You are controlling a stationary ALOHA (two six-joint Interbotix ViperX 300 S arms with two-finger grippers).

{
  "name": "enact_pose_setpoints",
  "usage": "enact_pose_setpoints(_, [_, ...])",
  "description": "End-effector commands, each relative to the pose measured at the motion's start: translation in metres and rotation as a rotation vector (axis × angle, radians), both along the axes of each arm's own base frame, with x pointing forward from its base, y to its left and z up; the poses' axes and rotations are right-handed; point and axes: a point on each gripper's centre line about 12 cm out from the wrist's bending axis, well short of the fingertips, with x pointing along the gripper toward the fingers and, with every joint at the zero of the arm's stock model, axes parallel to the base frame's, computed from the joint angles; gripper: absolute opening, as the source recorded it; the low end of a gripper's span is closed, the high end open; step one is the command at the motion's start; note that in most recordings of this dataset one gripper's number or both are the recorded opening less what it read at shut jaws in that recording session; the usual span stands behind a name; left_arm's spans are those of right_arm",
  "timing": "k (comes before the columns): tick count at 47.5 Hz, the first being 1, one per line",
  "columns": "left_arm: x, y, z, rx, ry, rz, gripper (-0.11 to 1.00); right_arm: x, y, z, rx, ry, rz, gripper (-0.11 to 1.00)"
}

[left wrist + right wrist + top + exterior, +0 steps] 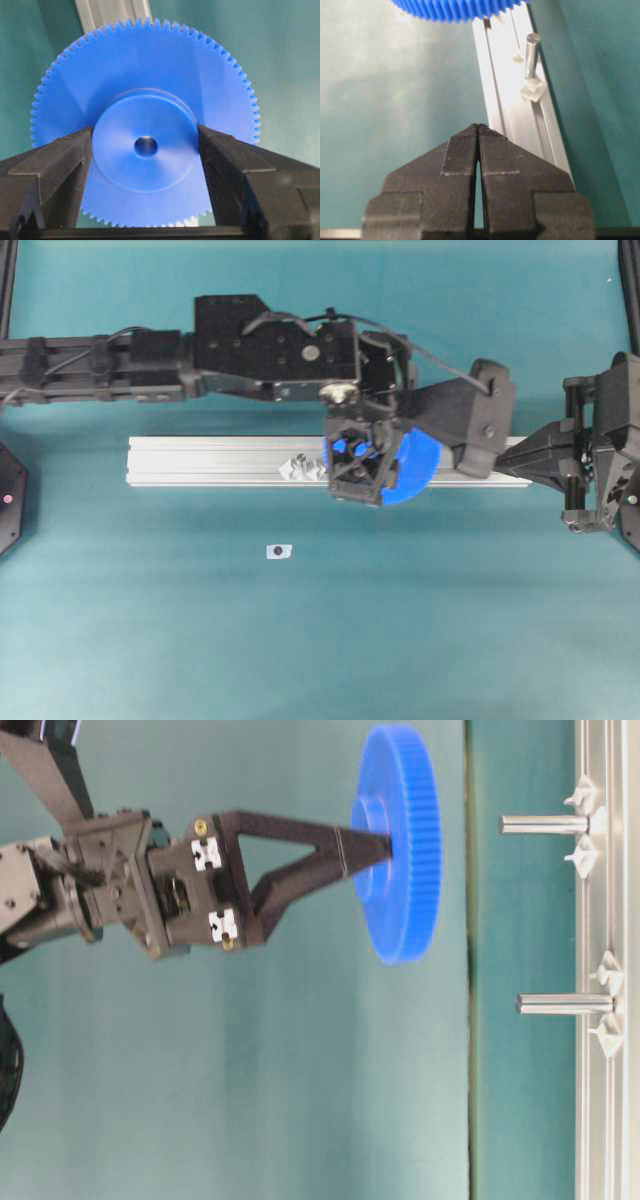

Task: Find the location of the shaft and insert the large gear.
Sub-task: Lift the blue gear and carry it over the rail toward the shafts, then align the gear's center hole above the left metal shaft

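- Step in hand, as I judge it: carrying. The large gear point(145, 145) is gripped and held in the air over the rail point(220, 460), not yet on any peg.
- Left gripper point(145, 150): its two fingers point(60, 170) pinch the gear's raised hub from either side; the centre hole sits clear between them.
- Right gripper point(478, 131): fingertips pressed together, nothing in them, parked at the rail's right end.
- Table-level view is turned on its side: the gear's face is parallel to the rail and well apart from the peg tips. Gear hangs nearer the peg at the top of that view, but its hub looks offset from that peg's axis.
- Count: one gear. Two metal-looking pegs stand out from the rail, shaft point(545, 824) and second peg point(565, 1004), each on a clear winged base. I cannot tell from here which is the taller; the top one is my working pick.
- One small pale piece with a dark centre point(279, 551) lies loose on the mat, near the rail.
- Two arms, one rail.
- Next move calls for: sliding the gear sideways until the hole lines up with the peg tip, keeping the disc level, then lowering straight down. The hole is small, so little tolerance; a tilt would likely jam.
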Motion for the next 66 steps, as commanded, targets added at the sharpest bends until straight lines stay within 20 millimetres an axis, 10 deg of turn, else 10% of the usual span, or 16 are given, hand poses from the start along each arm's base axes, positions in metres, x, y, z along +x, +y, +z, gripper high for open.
enact_pose_setpoints(1, [0.002, 0.006, 0.024, 0.010, -0.064, 0.008, 0.70, 0.002, 0.000, 0.004, 0.007, -0.017, -0.006, -0.01])
enact_pose_setpoints(66, [0.030, 0.029, -0.028, 0.003, -0.015, 0.047, 0.70, -0.002, -0.001, 0.006, 0.007, -0.030, -0.013, -0.01])
